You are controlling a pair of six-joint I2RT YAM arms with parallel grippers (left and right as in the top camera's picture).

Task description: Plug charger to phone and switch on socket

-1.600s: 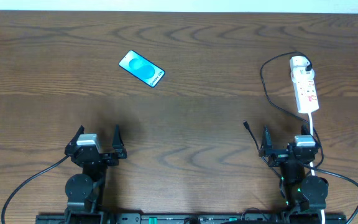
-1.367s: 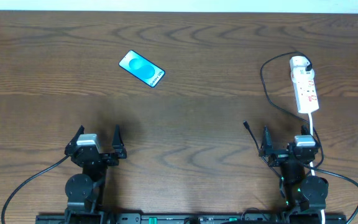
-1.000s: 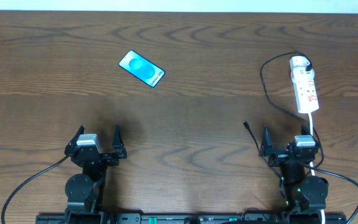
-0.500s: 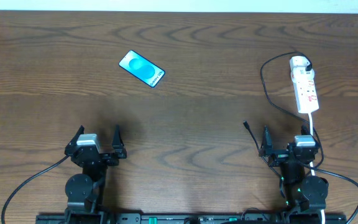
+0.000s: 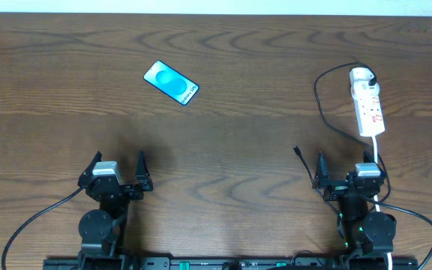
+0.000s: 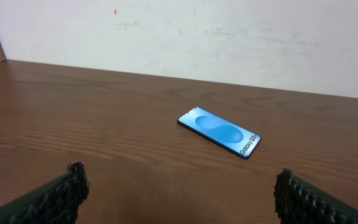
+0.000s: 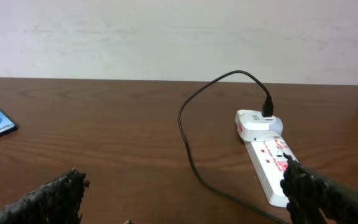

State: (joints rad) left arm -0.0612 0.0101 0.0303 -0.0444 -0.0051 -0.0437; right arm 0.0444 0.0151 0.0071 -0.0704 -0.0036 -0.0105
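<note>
The phone (image 5: 171, 83), blue screen up, lies flat at the far left of the table; it also shows in the left wrist view (image 6: 219, 132). The white socket strip (image 5: 368, 106) lies at the far right and shows in the right wrist view (image 7: 267, 158), with a white adapter (image 5: 361, 75) plugged in at its far end. The thin black charger cable (image 5: 322, 109) loops from the adapter to a plug tip (image 5: 296, 151) lying loose near my right gripper. My left gripper (image 5: 118, 166) and right gripper (image 5: 342, 166) are both open and empty near the front edge.
The socket's thick white cord (image 5: 379, 169) runs forward past my right arm. A pale wall (image 6: 179, 37) stands behind the table's far edge. Bare wooden tabletop (image 5: 231, 142) lies between the two arms.
</note>
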